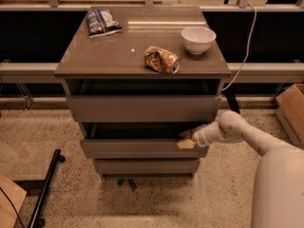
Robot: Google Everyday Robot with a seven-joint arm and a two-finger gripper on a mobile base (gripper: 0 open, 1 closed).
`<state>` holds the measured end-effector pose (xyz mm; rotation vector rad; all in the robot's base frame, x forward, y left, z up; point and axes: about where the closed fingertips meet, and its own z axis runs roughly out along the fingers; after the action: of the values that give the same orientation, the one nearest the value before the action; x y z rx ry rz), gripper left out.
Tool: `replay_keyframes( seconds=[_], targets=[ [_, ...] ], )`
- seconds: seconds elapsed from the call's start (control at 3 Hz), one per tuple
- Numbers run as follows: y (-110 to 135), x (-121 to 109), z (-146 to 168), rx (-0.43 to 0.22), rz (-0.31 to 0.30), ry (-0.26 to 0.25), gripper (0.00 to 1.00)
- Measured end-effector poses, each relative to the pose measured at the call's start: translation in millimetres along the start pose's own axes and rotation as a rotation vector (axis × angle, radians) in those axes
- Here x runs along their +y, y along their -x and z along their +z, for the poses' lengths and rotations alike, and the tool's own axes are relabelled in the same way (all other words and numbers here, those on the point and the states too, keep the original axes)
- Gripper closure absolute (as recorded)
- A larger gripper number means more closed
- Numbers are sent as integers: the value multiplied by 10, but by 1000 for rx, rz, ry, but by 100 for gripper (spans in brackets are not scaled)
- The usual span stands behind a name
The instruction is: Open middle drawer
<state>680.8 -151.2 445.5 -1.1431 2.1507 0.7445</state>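
The cabinet (142,56) has three flat grey-brown drawer fronts. The middle drawer (137,148) stands pulled out a little past the lowest front, with a dark gap above it. My gripper (186,140) reaches in from the right on a white arm (247,137) and sits at the top right edge of the middle drawer front, its tan fingertips hooked at the gap. The uppermost drawer (142,108) also stands slightly forward under the top.
On the cabinet top lie a blue-white bag (100,22), a crushed can (162,60) and a white bowl (198,39). A cardboard box (292,110) stands at the right. A black rod (45,189) lies on the floor at the left. A cable (244,51) hangs behind.
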Motion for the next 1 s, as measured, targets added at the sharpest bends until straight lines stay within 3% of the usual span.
replay_keyframes(
  seconds=[0.67, 1.0],
  targets=[
    [-53, 176, -148, 5, 32, -40, 100],
    [-53, 191, -118, 6, 32, -35, 81]
  ],
)
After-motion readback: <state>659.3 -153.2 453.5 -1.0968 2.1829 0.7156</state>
